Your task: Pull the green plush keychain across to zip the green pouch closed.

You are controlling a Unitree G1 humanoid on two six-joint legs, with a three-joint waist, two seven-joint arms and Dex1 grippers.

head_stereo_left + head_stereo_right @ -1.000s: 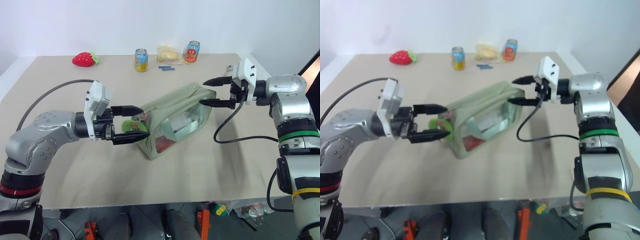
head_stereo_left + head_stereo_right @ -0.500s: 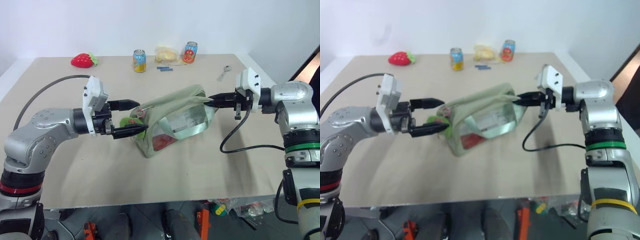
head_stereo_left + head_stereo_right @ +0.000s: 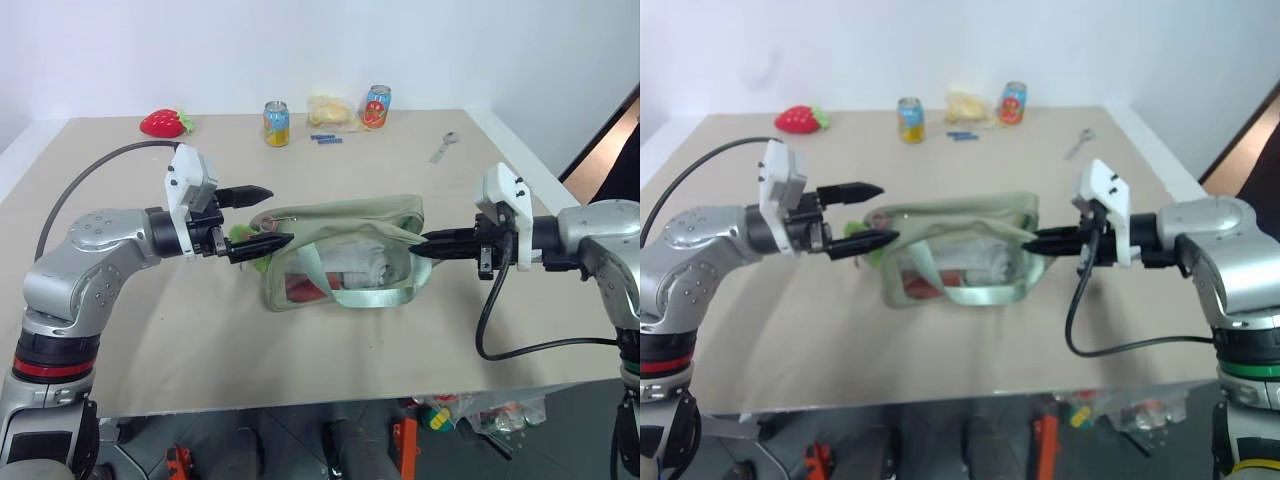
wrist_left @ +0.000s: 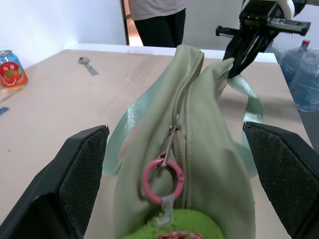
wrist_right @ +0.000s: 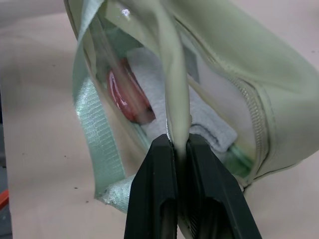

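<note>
The green pouch (image 3: 345, 255) stands upright near the middle of the table (image 3: 150, 330), its clear window and webbing strap (image 3: 350, 292) facing the camera; the right gripper (image 3: 418, 245) meets it from 3 o'clock, fingers (image 5: 160, 199) pinched tight on a fold of the pouch's end fabric, as the right wrist view shows; the left gripper (image 3: 262, 216) comes in from 9 o'clock with its fingers spread wide, one to each side of the pouch's other end, holding nothing; the green plush keychain (image 4: 174, 227) hangs at that end just between those fingers, its reddish ring (image 4: 163, 174) clipped to the zip pull; whether a finger touches the plush cannot be told.
</note>
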